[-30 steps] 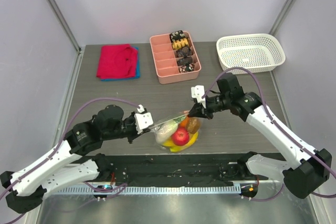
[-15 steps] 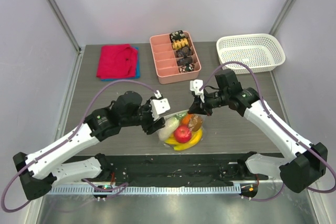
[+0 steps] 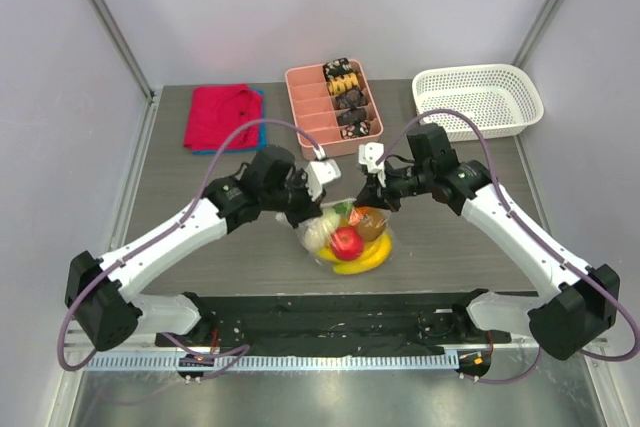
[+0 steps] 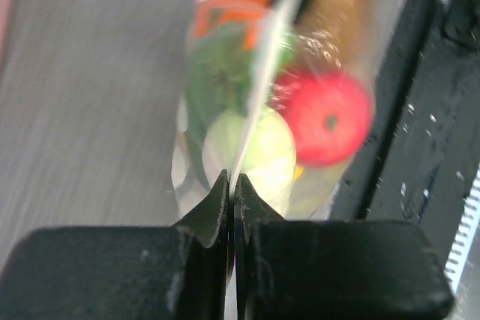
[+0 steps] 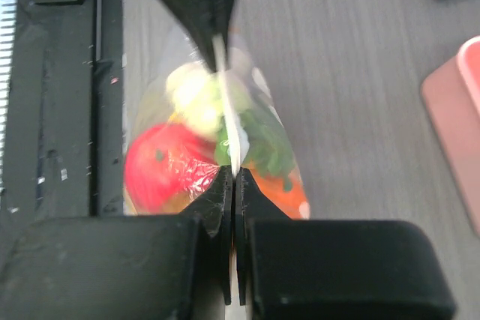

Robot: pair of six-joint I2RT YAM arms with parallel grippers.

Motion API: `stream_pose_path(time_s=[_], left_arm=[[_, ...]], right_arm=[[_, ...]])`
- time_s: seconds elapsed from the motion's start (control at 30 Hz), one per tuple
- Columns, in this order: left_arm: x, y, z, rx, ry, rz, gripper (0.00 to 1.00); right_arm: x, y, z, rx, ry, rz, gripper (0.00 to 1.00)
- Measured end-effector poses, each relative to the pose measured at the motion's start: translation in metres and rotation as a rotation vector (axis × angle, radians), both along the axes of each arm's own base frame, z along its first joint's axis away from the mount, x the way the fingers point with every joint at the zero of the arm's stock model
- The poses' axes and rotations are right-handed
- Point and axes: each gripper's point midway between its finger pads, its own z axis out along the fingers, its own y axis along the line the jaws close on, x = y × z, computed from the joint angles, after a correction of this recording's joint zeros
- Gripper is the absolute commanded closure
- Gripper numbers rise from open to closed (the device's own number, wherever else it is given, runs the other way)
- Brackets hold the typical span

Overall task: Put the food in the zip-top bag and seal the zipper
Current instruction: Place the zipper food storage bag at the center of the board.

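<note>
A grey wood-grain table (image 3: pixel 440 252) stands between pale walls (image 3: pixel 300 7). Along its far edge lie a red cloth (image 3: pixel 222 117), a pink divided tray (image 3: pixel 318 125) and a white mesh basket (image 3: pixel 478 99). Toward the front, in the middle, is the zip-top bag (image 3: pixel 372 247), clear and bulging with food (image 3: pixel 330 232): a red apple (image 4: pixel 326 114), yellow bananas (image 3: pixel 365 261), and green and orange pieces. The left gripper (image 4: pixel 231 185) and right gripper (image 5: pixel 229 177) face each other, each with its jaws pressed together on the zipper (image 5: pixel 227 121). They pinch the pale strip from opposite ends, above the fruit.
</note>
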Motion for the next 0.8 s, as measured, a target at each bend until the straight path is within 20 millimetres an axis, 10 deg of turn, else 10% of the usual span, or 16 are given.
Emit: stream_pose_path(time_s=[0.27,0.47,0.8], left_arm=[[0.063,0.019,0.050,-0.090,-0.126,0.075,1.00],[0.068,0.022,0.033,-0.047,-0.178,0.026,1.00],[0.003,0.029,-0.019,-0.062,-0.029,-0.111,0.39]], right_arm=[[0.057,0.015,0.022,0.012,-0.167,0.011,0.99],[0.080,0.019,0.019,-0.004,-0.254,0.039,0.99],[-0.033,0.002,-0.061,-0.076,-0.119,0.222,0.99]])
